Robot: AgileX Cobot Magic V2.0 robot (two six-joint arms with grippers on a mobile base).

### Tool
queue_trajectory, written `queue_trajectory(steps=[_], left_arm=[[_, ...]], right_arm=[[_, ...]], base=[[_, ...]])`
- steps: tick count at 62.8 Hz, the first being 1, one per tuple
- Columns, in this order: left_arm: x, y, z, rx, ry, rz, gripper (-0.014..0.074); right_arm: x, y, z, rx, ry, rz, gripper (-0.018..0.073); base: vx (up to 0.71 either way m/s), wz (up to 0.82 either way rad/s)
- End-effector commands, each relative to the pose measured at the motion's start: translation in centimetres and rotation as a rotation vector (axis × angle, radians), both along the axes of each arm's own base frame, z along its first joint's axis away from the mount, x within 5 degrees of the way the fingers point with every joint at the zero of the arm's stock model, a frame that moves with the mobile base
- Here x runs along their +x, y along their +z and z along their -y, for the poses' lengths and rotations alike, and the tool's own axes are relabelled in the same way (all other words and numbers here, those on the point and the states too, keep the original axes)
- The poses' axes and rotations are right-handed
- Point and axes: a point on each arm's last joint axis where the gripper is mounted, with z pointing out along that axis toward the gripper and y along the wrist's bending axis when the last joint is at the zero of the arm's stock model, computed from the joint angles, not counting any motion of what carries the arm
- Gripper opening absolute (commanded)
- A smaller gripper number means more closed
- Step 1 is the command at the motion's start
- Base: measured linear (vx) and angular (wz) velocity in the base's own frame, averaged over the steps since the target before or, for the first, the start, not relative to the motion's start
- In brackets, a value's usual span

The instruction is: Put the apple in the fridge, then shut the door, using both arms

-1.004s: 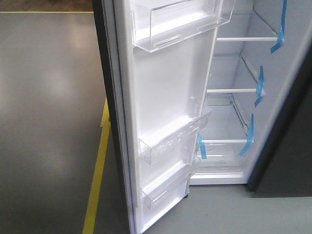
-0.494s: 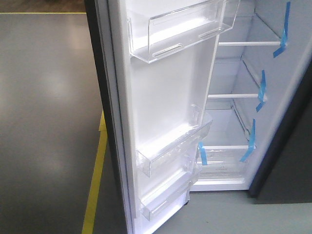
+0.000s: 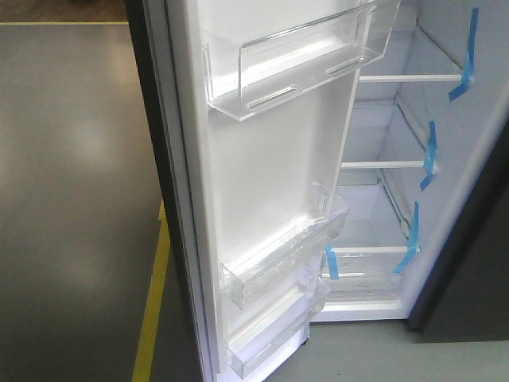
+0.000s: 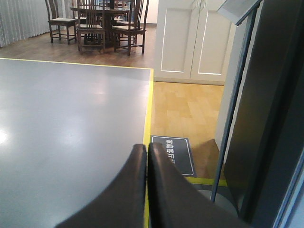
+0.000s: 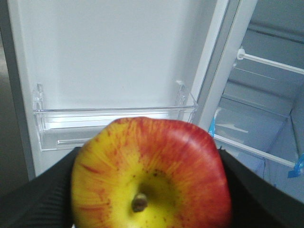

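The right pincer [image 5: 151,190] is clamped on the small glossy red-and-yellow apple [image 5: 151,173], its dark fingers [image 5: 38,202] pressing on either flank of the fruit, which fills the lower middle of the wrist view with its stem end facing the camera. The apple is not yet inside. Straight ahead of this pincer stands the white inner face of the tall open door [image 5: 114,47], with a clear plastic door bin [image 5: 114,123] just beyond the fruit. The white compartment of the dark grey fridge [image 5: 266,118], with its white-edged shelves [image 5: 270,61] and blue tape strips [image 3: 429,151], lies ahead and to the right. The step in hand appears to be carrying the apple in. To do it well, the arm should swing right past the door's inner edge before reaching forward, then lower the fruit flat onto a shelf so it does not roll. How much of the pads bears on the skin cannot be told, since the apple hides the contact, so a slow, level travel seems wise. The left pincer [image 4: 147,152] has its fingers together and holds nothing. The dark outer edge of the door lies to its right, over grey floor [image 4: 66,123], so it looks well placed to push the door shut afterwards.
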Motion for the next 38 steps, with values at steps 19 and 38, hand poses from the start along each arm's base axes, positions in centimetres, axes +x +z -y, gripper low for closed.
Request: queue_trajectory(steps=[19, 38], left_arm=[[0.06, -0.18, 0.14, -0.004, -0.018, 0.064, -0.0006], [0.06, -0.18, 0.14, -0.004, -0.018, 0.064, -0.0006]], right_arm=[[-0.44, 1.40, -0.04, 0.028, -0.014, 0.102, 0.0024], [-0.44, 1.40, -0.04, 0.028, -0.014, 0.102, 0.0024]], base=[[0.06, 0.00], [0.05, 0.00]])
